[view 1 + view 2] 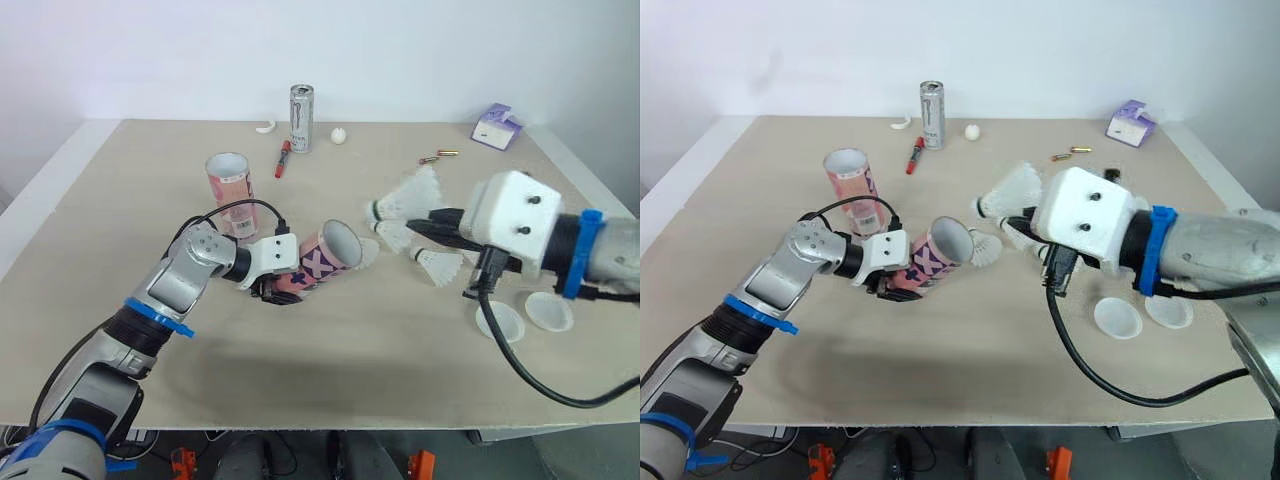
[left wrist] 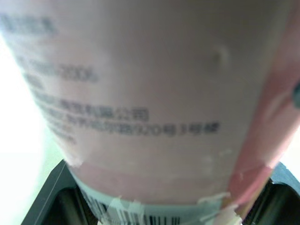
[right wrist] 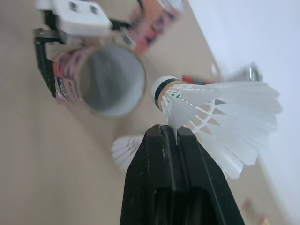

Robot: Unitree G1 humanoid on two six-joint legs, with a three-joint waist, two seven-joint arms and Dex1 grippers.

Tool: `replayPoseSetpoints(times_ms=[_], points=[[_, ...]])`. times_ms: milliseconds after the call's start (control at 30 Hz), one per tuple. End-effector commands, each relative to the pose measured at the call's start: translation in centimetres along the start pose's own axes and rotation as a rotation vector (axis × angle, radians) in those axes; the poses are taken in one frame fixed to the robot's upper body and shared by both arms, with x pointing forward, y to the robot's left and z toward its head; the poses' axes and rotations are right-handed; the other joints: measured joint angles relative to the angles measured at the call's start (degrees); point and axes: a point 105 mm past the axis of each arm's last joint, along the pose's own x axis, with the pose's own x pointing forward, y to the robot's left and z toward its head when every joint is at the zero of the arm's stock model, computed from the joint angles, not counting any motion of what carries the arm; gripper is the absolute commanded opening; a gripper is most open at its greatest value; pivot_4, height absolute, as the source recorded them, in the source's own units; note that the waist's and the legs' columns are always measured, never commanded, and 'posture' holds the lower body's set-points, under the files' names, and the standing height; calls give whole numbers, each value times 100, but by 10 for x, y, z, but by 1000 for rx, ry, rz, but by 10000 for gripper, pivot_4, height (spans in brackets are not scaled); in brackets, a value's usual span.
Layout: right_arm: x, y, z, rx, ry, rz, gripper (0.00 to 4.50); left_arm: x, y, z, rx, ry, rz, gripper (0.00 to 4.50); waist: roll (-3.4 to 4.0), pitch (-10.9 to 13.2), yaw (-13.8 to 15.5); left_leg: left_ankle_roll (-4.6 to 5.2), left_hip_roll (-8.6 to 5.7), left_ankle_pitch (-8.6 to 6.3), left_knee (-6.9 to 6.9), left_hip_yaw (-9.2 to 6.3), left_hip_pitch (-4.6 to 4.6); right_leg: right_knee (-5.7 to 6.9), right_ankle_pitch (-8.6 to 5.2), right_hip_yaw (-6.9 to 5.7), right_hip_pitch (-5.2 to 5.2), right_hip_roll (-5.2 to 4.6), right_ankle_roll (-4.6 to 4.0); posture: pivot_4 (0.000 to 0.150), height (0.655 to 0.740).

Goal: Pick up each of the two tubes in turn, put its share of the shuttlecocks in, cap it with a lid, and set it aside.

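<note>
My left gripper (image 1: 277,290) is shut on the base of a pink patterned tube (image 1: 325,258), which is tilted with its open mouth facing right. The left wrist view has the tube's label (image 2: 154,103) close up. My right gripper (image 3: 169,131) is shut on the feathers of a white shuttlecock (image 1: 405,198), cork end pointing at the tube mouth (image 3: 108,79) a short way off. A second pink tube (image 1: 230,180) stands upright behind. Loose shuttlecocks (image 1: 440,262) lie on the table between the grippers, one (image 1: 368,252) just behind the held tube. Two white lids (image 1: 500,322) lie under my right arm.
At the back of the table (image 1: 120,230) stand a silver can (image 1: 301,117), a red marker (image 1: 283,158), a small white ball (image 1: 339,135) and a white curved piece (image 1: 265,127). A purple box (image 1: 496,127) and small metal bits (image 1: 440,156) are at the back right.
</note>
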Motion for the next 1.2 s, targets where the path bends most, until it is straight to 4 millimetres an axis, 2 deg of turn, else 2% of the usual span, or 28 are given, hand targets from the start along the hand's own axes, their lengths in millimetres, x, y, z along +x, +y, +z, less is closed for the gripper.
replayPoseSetpoints(times_ms=[33, 433, 533, 667, 700, 767, 800, 867, 933, 967, 1067, 1133, 1200], points=[[8, 2, 1, -154, -16, 68, 776, 1, 0, 7, 17, -11, -12, 31932, 0, 0, 2, 0, 0, 0, 1, 1, 0, 0, 0, 1, 0, 0, 0, 1500, 7400], [30, 8, -4, -232, -52, 119, 776, 2, 0, 11, -27, -33, 12, 31932, 0, 0, 28, 5, -5, -4, 7, -1, -13, 2, 4, -2, -5, -8, -12, 1500, 7400], [33, 5, -3, -216, -59, 120, 9954, 2, 0, 10, -39, -34, 21, 31932, 0, 0, 25, 5, -4, -3, 10, 0, -12, 5, 4, -2, -5, -7, -13, 1500, 7400], [32, -1, 4, -176, -95, 89, 29138, 0, -1, 7, -51, -29, 28, 31932, 0, 0, 25, 5, -3, -4, 12, -2, -12, 7, 6, -2, -5, -7, -18, 1500, 7400], [30, -4, 6, -121, -119, 67, 32678, 0, -1, 6, -54, -28, 30, 31932, 0, 0, 25, 5, -3, -3, 12, -2, -12, 8, 8, -2, -5, -7, -21, 1500, 7400], [24, -14, 10, 41, -176, -17, 42624, -2, -1, 4, -63, -25, 34, 31932, 0, 0, 25, 5, -2, -3, 17, -3, -13, 11, 14, -2, -5, -7, -31, 1500, 7400], [21, -20, 8, 133, -193, -65, 43948, -3, 0, 2, -66, -22, 38, 31932, -1, 0, 25, 5, -2, -3, 18, -4, -13, 11, 16, -2, -4, -7, -34, 1500, 7400], [12, -32, -2, 343, -224, -176, 43948, -6, 2, -2, -64, -14, 55, 31932, -5, -1, 24, 4, -1, -3, 24, -6, -14, 14, 18, -1, -3, -8, -38, 1500, 7400], [6, -35, -24, 539, -195, -271, 43948, -10, 6, -6, -56, -8, 73, 31932, -7, -2, 25, 4, 3, -3, 28, -11, -15, 15, 21, 1, 0, -8, -42, 1500, 7400], [9, -23, -51, 676, -132, -326, 43948, -14, 6, -8, -44, -11, 71, 31932, -6, -2, 25, 3, 4, -3, 29, -14, -14, 15, 21, 0, 4, -8, -44, 1500, 7400], [17, 13, -96, 914, 17, -415, 43948, -23, 6, -12, -32, -11, 63, 31932, -40, -23, 23, 2, 16, -3, 26, -20, -10, 16, 17, -3, 8, -7, -56, 1500, 7400], [38, 36, -108, 986, 70, -425, 43948, -33, 7, -19, -30, 15, 55, 31932, -16, -12, -16, -3, 13, 0, 25, -12, -16, 27, 19, 0, -7, 0, -59, 1500, 7400], [59, 45, -110, 1056, 66, -457, 43948, -43, 8, -26, -15, 45, 42, 31932, -2, -6, -94, -4, 20, 2, 24, 3, -8, 35, 21, 13, -16, 6, -59, 1500, 7400]])
